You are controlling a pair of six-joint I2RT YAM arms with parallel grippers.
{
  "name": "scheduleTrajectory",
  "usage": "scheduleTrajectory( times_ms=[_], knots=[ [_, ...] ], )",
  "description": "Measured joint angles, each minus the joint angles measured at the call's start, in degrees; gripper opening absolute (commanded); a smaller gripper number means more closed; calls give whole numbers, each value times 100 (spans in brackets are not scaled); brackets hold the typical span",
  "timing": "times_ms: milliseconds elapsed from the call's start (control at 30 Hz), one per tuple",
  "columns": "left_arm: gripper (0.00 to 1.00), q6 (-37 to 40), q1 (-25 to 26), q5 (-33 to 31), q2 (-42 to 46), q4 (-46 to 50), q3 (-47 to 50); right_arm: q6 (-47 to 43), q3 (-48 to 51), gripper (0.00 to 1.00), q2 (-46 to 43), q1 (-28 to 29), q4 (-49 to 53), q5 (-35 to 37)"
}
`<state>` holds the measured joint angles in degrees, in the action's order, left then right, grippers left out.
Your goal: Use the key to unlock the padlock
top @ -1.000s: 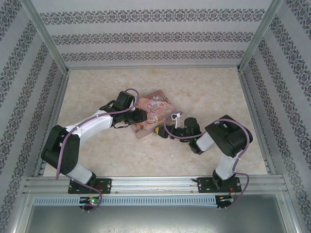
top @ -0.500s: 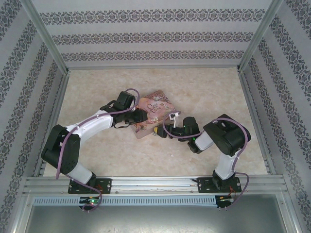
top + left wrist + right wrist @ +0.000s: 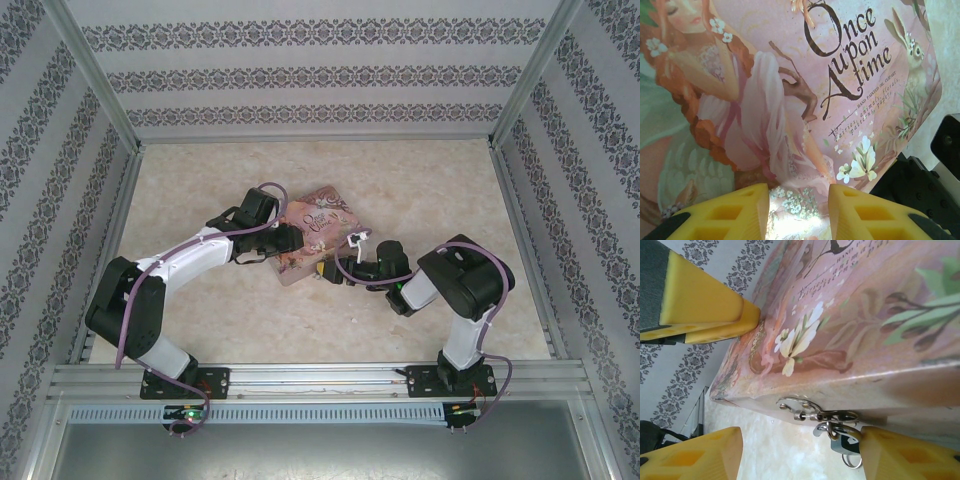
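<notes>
The padlock point(image 3: 841, 444), small and dark-bodied, hangs by its silvery shackle from the hasp point(image 3: 807, 412) on the pink tin's point(image 3: 875, 315) front wall. It touches the inner face of one yellow finger point(image 3: 905, 455) of my right gripper point(image 3: 800, 455), which is open and straddles the hasp just above the table. A thin silvery ring point(image 3: 854, 463) dangles under the padlock. The key is hidden. My left gripper point(image 3: 798, 210) is partly open over the tin's point(image 3: 805, 100) left side. From above, the left gripper point(image 3: 293, 243) and right gripper point(image 3: 333, 270) flank the tin point(image 3: 318, 225).
The tin lies skewed in the middle of the beige tabletop point(image 3: 440, 190). Patterned walls and metal frame posts point(image 3: 95, 90) close in the left, back and right sides. My left gripper's fingers point(image 3: 710, 307) reach in over the tin's left side.
My right gripper's jaws have narrowed a little, and it has edged closer to the tin's front wall. The left arm and the tin have not moved.
</notes>
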<state>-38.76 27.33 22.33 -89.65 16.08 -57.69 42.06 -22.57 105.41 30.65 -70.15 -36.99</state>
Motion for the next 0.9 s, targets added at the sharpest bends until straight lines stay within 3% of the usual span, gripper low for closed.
scheduleTrajectory(
  times_ms=[500,900],
  knots=[
    [36,0,0,9,-39,-15,-31,-24,-20,50,90,63,-7,11],
    [36,0,0,9,-39,-15,-31,-44,-20,32,118,61,90,184]
  ],
)
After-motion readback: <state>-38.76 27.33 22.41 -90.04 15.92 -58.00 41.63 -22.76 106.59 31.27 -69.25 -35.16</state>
